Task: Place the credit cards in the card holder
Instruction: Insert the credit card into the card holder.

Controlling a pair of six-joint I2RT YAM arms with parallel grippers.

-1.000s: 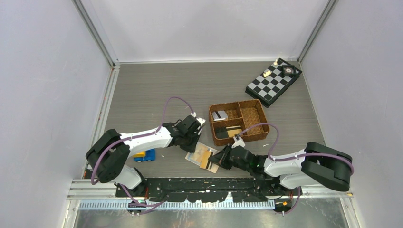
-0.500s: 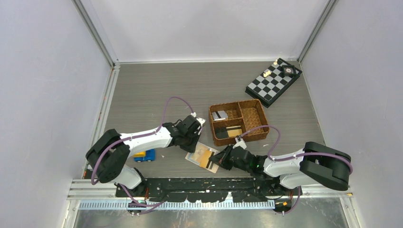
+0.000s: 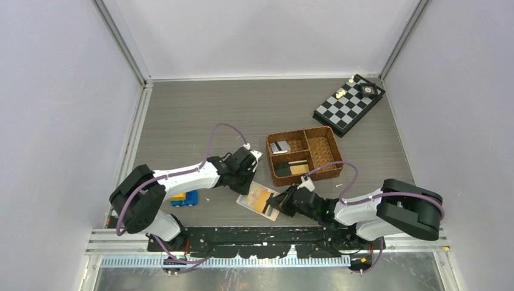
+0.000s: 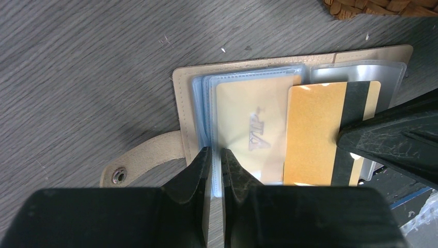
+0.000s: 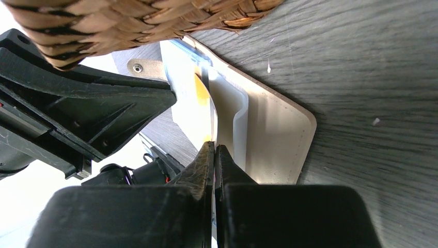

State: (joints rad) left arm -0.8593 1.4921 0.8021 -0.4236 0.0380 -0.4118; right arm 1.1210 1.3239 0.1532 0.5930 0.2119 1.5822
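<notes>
As it gapes, beige card holder [image 4: 181,103], gold card [image 4: 312,134]

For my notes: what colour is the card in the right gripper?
The card is gold with a black stripe; left wrist view.

Card holder [image 4: 181,119] matt leatherette, sleeves [image 4: 356,72] glossy plastic; table [image 4: 93,62] matt woodgrain.
</notes>
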